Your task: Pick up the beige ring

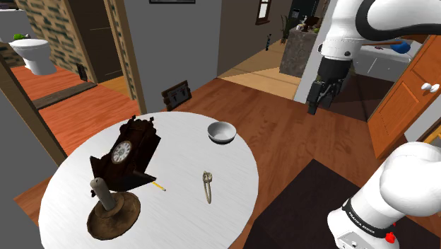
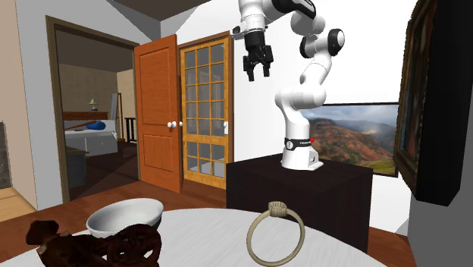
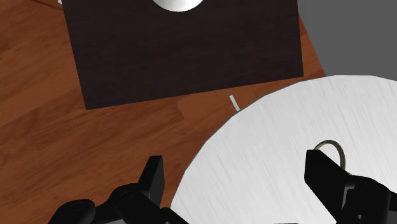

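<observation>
Black two-finger gripper (image 1: 321, 105) hangs open, pointing down, high off the round white table (image 1: 233, 177); a slim beige knobbed ring (image 2: 251, 240) stands on edge.

ring (image 3: 335, 144): partly behind end effector (image 3: 236, 170) | clock (image 2: 114, 246): cut by second exterior view's bottom edge
</observation>
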